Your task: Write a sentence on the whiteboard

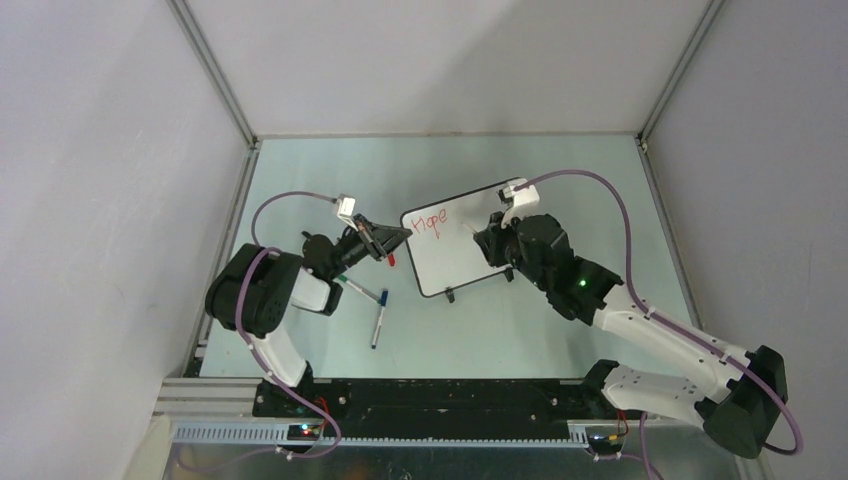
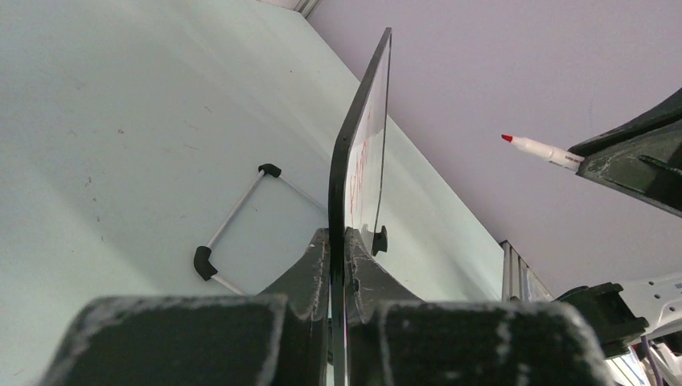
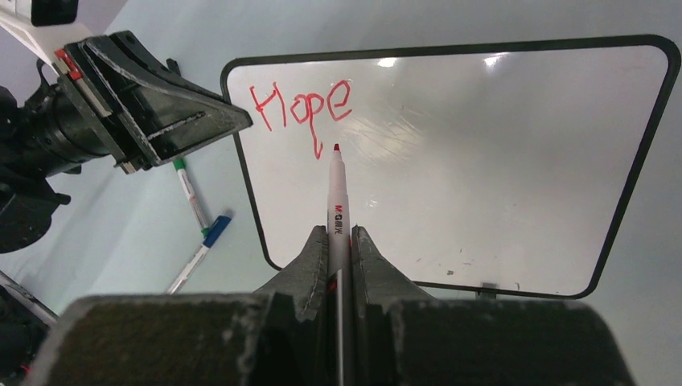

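- The right gripper is clenched on a red marker; its two fingers press the white barrel from either side; the barrel runs straight out ahead of them to a red tip.
- That tip points at the whiteboard, just right of the long tail of the "p"; the left wrist view shows the tip clear of the board's face, with open space between them.
- The left gripper is clamped on the whiteboard's left edge; its fingers pinch the thin black frame, one on the front and one on the back; in the right wrist view the grip sits just beside the "H", on the upper part of that edge.
- The whiteboard stands near the middle of the table, between the two arms, with its writing face turned toward the right arm; it is glossy white with a black frame and rounded corners; small black feet show along its lower edge; whether they rest on the table I cannot tell.
- The sentence reads only "Hope", in thin red strokes at the board's upper left corner; the rest of the face is bare apart from faint smudges.
- A green marker and a blue marker lie on the table left of the board, below the left gripper; they are near each other and apart from the board.
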Robot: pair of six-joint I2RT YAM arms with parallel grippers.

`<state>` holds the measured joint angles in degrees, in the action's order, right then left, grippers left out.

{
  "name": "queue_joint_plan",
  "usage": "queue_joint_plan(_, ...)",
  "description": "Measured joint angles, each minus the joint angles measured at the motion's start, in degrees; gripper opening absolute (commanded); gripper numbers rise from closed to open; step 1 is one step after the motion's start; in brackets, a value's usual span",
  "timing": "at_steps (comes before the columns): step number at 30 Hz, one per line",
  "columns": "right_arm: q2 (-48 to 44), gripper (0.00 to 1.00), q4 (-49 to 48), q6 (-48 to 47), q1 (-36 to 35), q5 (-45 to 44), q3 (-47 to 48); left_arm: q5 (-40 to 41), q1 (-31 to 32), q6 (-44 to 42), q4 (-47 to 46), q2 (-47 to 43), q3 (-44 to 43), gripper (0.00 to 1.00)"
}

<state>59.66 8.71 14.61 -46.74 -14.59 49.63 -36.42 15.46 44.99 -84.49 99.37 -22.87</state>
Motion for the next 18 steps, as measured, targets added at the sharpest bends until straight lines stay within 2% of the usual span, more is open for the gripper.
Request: queue_joint_plan(18,5.8,0.0,1.1,-0.2,2.5,-1.7,3.7,-0.3,0.0,0.0,0.0,0.4,-0.4,0.0)
